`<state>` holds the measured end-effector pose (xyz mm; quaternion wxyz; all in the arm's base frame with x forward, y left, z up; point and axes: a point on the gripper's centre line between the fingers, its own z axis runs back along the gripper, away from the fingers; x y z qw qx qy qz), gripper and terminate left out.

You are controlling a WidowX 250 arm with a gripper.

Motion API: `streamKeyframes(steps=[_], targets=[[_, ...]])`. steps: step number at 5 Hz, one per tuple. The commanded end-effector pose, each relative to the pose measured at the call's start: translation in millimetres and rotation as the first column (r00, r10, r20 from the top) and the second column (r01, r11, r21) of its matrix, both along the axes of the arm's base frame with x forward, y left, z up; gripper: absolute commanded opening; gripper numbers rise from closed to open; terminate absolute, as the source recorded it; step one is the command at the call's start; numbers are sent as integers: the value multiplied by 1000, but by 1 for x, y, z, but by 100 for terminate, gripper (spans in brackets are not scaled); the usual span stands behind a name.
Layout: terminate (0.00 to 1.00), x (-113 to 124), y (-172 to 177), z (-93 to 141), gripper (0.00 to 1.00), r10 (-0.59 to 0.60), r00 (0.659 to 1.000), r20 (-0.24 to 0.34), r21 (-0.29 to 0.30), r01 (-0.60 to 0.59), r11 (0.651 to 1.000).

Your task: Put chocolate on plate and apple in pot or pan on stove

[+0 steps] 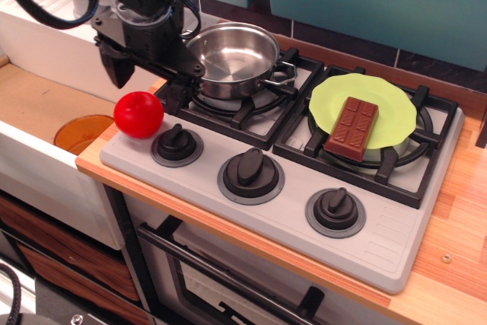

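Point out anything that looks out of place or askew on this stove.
The chocolate overhangs the front rim of the plate, lying partly off it. The apple sits on the stove's front-left corner, beside a knob, not in the empty pot. The open gripper hangs above the apple.

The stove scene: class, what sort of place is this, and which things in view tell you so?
Most likely a toy play kitchen: a grey stove with three knobs, a steel pot on a burner grate, and a sink-like basin beside it.
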<state>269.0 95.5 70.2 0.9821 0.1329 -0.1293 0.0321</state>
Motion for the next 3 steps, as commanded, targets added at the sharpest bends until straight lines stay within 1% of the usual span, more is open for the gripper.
streamKeyframes(steps=[1, 3], targets=[[0, 5, 11, 10, 100, -3, 999, 50, 21, 2, 1000], [0, 4, 20, 9, 100, 2, 999, 50, 33, -3, 999]])
